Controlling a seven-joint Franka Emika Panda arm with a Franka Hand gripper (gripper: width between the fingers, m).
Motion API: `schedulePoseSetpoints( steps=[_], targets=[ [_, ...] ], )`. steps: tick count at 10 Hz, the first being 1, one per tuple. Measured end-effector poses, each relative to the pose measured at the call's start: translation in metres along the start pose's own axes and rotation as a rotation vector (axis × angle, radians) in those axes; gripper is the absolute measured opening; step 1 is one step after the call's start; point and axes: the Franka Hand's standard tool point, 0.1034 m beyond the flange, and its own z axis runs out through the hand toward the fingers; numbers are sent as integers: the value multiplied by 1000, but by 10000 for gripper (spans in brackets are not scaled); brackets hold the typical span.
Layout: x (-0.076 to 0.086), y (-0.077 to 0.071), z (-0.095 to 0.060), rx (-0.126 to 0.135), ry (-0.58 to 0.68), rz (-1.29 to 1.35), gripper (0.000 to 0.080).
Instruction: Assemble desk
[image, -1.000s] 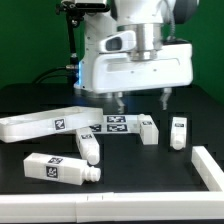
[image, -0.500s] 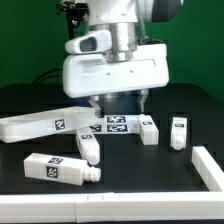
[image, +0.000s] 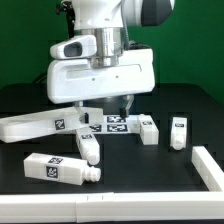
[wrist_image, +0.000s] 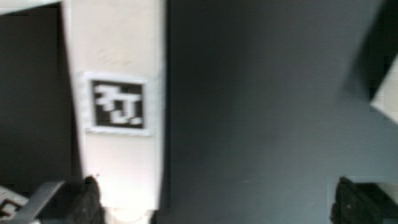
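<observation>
The white desk tabletop (image: 38, 124) lies on the black table at the exterior view's left, with a black-and-white tag on its edge. My gripper (image: 106, 105) hangs open just above its right end, holding nothing. In the wrist view a leg (wrist_image: 118, 60) runs as a white strip with its tag beside one fingertip (wrist_image: 82, 200), and the gripper (wrist_image: 226, 202) has dark table between its jaws. Four tagged legs lie loose: one (image: 147, 128) and another (image: 178, 132) to the right, one (image: 88, 148) in front and one (image: 60, 168) nearer the front edge.
The marker board (image: 117, 123) lies flat just under and behind the gripper. A white raised rail (image: 90, 208) runs along the table's front, with another (image: 208, 165) at the front right. A green wall stands behind.
The gripper has moved steadily to the exterior view's left, from above the marker board to above the tabletop's right end. It stays open. The parts have not moved.
</observation>
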Motion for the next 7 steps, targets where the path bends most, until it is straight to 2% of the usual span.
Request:
schedulePoseSetpoints(
  steps=[1,4,6,7],
  targets=[
    [-2,12,2,-2,0,-16,649],
    [-4,12,4,0,-4,3,649],
    [-10,27,18,7,-27,29,649],
    [-7,24,26,15,-38,60,649]
  ],
)
